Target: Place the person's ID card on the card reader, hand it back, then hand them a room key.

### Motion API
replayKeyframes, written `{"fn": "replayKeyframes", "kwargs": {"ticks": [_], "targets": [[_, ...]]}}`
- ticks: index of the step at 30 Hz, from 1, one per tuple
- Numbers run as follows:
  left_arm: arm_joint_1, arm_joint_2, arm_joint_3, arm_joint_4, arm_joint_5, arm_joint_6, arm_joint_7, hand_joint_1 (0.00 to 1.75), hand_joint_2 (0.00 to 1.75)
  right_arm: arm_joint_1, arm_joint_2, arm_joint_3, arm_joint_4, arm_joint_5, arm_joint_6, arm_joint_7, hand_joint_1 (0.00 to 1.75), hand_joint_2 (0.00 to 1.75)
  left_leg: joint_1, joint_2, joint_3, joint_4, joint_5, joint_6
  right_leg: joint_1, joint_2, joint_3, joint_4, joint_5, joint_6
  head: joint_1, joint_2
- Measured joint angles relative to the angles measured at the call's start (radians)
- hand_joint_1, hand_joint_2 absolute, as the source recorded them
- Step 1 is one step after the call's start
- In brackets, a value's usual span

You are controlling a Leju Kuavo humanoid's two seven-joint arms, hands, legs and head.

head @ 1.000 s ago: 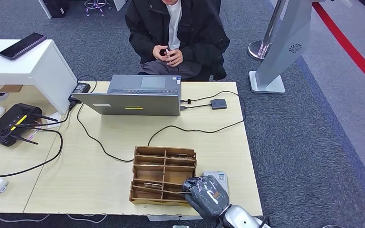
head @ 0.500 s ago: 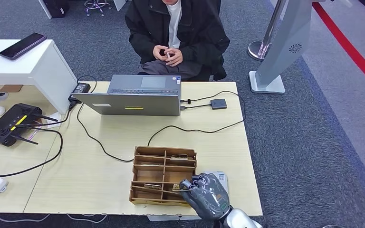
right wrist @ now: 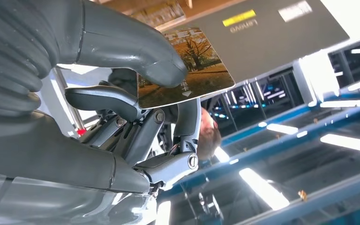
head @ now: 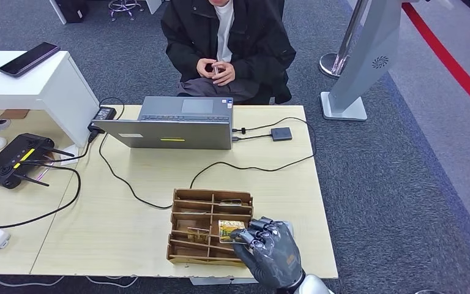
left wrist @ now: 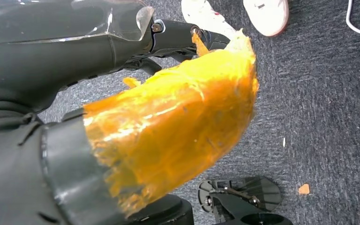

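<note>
So the big pale wooden desk (head: 159,177) has the person in the black jacket (head: 226,43) sitting at its far side, hands together in their lap holding something small, too small to tell what. In front of them is a grey laptop (head: 177,122) with its lid facing the robot, and a small black square card reader (head: 281,133) just beside it on a cable.

Nearer the robot is the brown cardboard divider tray (head: 210,208) with its little compartments, a few cards lying in them. The robot's right hand (head: 268,248) is at the tray's near right corner, and it's got a room key card with an autumn-tree photo on it (head: 231,230) pinched between thumb and fingers, lifted just above the tray. The wrist camera shows the same card (right wrist: 187,65) clamped under the thick thumb, other fingers curled below it.

The left hand (left wrist: 122,140) hangs down by the floor with some orange wrapping on it; can't tell how its fingers are set.

Looks to me like we're on the last step, the key handover. Next move would be carrying that card over the laptop toward the person without letting the pinch slip.
</note>
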Motion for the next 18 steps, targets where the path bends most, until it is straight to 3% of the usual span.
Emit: {"fn": "replayKeyframes", "kwargs": {"ticks": [18], "targets": [[-0.001, -0.006, -0.037, 0.0, -0.031, -0.008, 0.011, 0.0, 0.0, -0.015, 0.025, -0.023, -0.112, 0.035, -0.023, -0.036, 1.75, 1.75, 0.0, 0.0, 0.0, 0.0, 0.0, 0.0, 0.0, 0.0, 0.0, 0.0, 0.0, 0.0, 0.0, 0.0]]}}
